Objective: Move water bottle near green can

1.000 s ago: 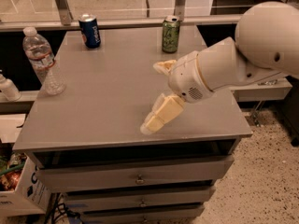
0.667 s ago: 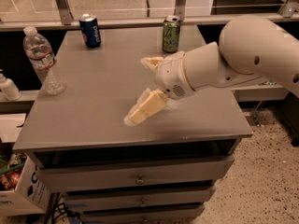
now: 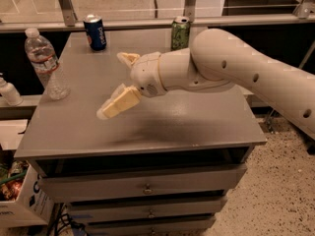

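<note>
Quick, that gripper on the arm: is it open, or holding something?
Gripper: open, holding nothing, over the table, apart from the water bottle.

Gripper (image 3: 111, 85) hangs fingers apart over the table (image 3: 197, 127), left of centre; its arm (image 3: 256, 77) is cut off by the right edge. Small white bottle (image 3: 8, 91) is clipped at the left edge. Water bottle (image 3: 47, 65) label print is too small to read.

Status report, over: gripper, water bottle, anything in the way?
Gripper open, empty, above grey table middle. Clear ribbed plastic water bottle upright at left edge. Green soda can at back; blue soda can beside the path.
</note>
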{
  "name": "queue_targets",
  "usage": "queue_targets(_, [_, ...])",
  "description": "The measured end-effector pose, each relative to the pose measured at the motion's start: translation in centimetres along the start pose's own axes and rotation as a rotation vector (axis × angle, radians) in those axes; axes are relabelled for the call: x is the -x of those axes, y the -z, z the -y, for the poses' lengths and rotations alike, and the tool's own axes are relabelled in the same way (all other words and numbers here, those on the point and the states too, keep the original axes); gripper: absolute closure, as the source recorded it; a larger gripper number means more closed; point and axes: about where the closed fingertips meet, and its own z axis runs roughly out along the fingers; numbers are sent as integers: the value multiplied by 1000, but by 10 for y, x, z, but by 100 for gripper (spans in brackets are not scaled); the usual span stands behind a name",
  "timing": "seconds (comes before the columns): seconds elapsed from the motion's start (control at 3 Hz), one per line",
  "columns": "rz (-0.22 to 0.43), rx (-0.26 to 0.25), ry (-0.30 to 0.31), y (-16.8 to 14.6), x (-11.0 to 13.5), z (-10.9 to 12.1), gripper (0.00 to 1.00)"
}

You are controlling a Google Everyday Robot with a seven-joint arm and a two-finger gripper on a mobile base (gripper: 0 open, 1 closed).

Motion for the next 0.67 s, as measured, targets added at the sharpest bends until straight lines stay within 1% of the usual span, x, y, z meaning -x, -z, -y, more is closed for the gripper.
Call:
queue_targets(0.33, [62, 17, 8, -35, 7, 9, 0])
queue_targets(0.67, [121, 41, 1, -70, 15, 14, 0])
